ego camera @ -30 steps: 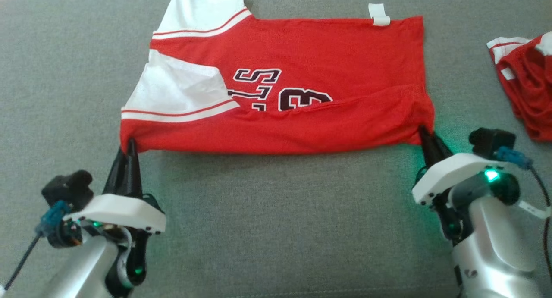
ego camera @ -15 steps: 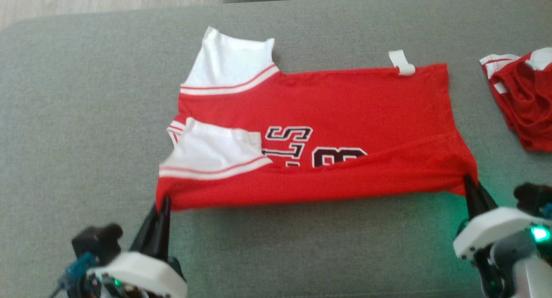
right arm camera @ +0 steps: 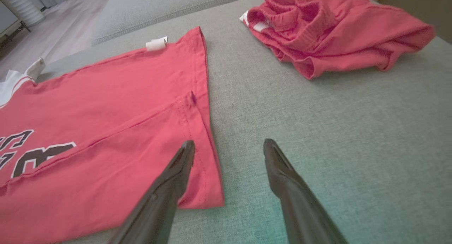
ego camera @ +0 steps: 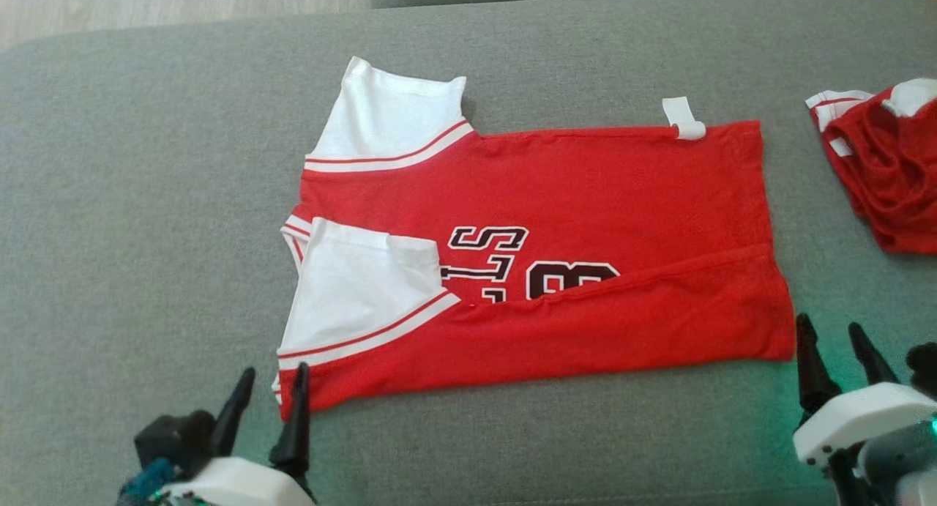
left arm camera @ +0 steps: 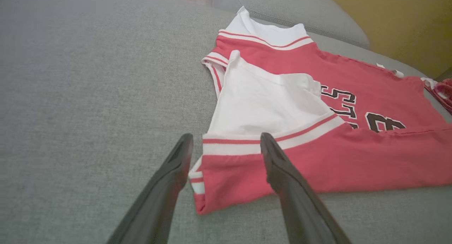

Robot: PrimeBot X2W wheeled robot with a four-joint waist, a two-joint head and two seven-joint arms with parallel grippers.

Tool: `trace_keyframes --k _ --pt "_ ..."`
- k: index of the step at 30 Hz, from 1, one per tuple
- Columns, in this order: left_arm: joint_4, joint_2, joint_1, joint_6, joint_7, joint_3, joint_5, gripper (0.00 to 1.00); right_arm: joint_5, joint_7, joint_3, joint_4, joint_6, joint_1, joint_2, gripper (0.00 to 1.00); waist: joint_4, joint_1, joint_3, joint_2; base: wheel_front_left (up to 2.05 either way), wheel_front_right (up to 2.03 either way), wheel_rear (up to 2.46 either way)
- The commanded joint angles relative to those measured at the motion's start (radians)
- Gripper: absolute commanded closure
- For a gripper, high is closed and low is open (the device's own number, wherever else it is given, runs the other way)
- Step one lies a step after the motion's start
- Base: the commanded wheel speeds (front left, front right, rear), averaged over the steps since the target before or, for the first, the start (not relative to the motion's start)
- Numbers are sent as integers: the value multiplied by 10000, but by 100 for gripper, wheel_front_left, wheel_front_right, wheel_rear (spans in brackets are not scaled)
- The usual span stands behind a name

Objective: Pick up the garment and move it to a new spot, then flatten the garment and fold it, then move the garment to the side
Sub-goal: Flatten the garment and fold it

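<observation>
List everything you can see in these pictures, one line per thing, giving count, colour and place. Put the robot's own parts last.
jersey: one, red with white sleeves and dark lettering, spread on the middle of the cushion, near edge folded over
label: one, white, on the jersey's far edge, toward the right
bundled garment: one, red with white trim, bunched at the right of the cushion, apart from the jersey
cushion: one, grey, under both garments
floor: one strip, pale wood, beyond the cushion at far left
left end effector: one, dark fingers, open, at the jersey's near left corner
right end effector: one, dark fingers, open, at the jersey's near right corner
</observation>
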Motion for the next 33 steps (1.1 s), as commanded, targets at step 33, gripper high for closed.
trace_keyframes --k 33 --pt "3744 2633 -10578 -3457 5993 302 1463 0 -60 -703 3452 -1046 37 -5491 -417 0 -2816 1 4003 0 0 0 0"
